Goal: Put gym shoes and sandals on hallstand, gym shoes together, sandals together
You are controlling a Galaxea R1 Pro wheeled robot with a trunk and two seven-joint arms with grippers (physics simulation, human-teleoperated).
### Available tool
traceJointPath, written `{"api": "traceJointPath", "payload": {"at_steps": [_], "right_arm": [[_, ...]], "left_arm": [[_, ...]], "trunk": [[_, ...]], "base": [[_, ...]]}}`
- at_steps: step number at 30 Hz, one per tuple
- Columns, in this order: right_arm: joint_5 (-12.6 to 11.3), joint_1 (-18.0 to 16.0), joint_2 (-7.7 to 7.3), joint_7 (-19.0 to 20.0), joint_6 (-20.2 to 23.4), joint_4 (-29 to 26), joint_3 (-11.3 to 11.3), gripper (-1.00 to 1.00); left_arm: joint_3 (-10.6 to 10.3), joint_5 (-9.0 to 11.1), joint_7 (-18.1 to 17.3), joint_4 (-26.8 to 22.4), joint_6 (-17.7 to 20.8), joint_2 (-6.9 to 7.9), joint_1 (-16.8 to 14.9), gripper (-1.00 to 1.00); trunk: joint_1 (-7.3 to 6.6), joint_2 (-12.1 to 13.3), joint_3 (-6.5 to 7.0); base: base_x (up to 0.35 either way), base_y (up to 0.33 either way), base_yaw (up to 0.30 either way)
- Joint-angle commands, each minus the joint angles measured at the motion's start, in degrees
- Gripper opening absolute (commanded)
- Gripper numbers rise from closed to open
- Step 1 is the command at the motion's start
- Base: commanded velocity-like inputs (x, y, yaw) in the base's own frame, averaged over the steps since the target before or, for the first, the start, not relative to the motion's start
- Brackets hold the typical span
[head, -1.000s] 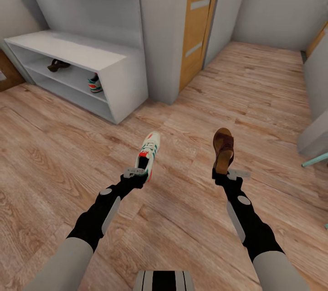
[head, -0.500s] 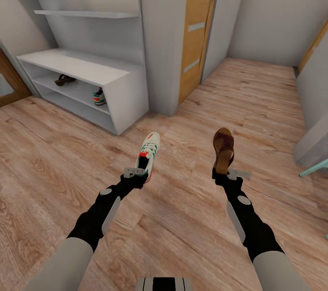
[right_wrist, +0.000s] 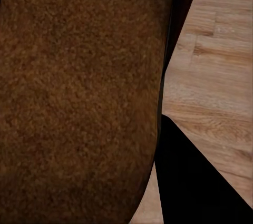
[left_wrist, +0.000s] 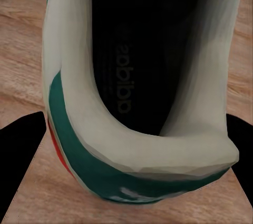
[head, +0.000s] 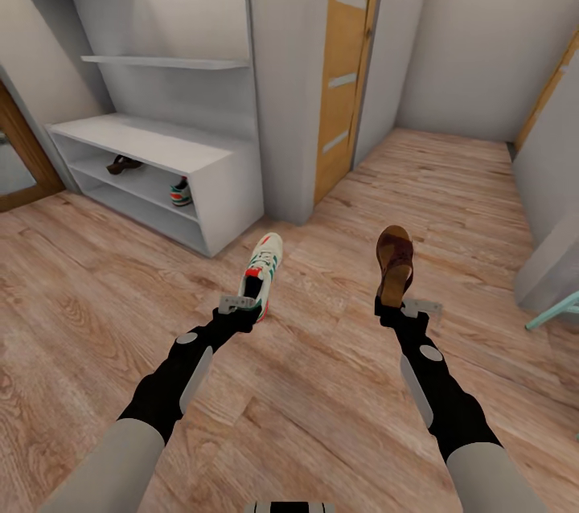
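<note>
My left gripper (head: 251,310) is clamped on the heel of a gym shoe (head: 264,262), toe pointing away, held above the corridor floor (head: 96,296). My right gripper (head: 392,304) pinches the heel end of a sandal (head: 396,260), likewise off the planks. My fingertips are buried behind both shoes. Ahead to the left, the hallstand (head: 153,145) holds the other sandal (head: 123,165) and other gym shoe (head: 182,192) on its middle shelf, both partly cut off.
</note>
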Motion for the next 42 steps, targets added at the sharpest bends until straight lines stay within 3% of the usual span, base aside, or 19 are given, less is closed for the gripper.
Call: {"api": "traceJointPath", "payload": {"at_steps": [1,5,16,34,39,42], "right_arm": [[-0.83,0.0,-0.03,-0.29,0.24,-0.09,0.1,-1.0],[-0.82,0.0,-0.03,-0.3,0.24,-0.09,0.1,-1.0],[-0.82,0.0,-0.03,-0.35,0.24,-0.09,0.1,-1.0],[-0.82,0.0,-0.03,-0.35,0.24,-0.09,0.1,-1.0],[-0.82,0.0,-0.03,-0.35,0.24,-0.09,0.1,-1.0],[-0.82,0.0,-0.03,-0.35,0.24,-0.09,0.1,-1.0]], "left_arm": [[0.01,0.52,-0.03,-0.06,0.45,0.0,-0.01,-1.0],[0.01,0.52,-0.02,-0.06,0.45,0.01,-0.01,-1.0],[0.01,0.59,-0.09,0.02,0.45,-0.07,-0.01,-1.0],[0.01,0.61,-0.06,0.02,0.54,-0.08,-0.01,-1.0],[0.01,0.61,-0.06,0.02,0.54,-0.08,-0.01,-1.0],[0.01,0.61,-0.05,0.02,0.54,-0.08,-0.01,-1.0]], "trunk": [[-0.03,0.0,0.28],[-0.08,0.03,1.08],[-0.08,0.03,1.23],[-0.08,0.03,2.1],[-0.21,0.1,3.52],[-0.21,0.1,3.71]], "base": [[0.0,0.0,0.0],[0.0,0.0,0.0],[-0.001,0.001,0.02],[-0.06,0.117,0.252],[0.0,0.001,0.239],[0.0,0.0,0.238]]}}
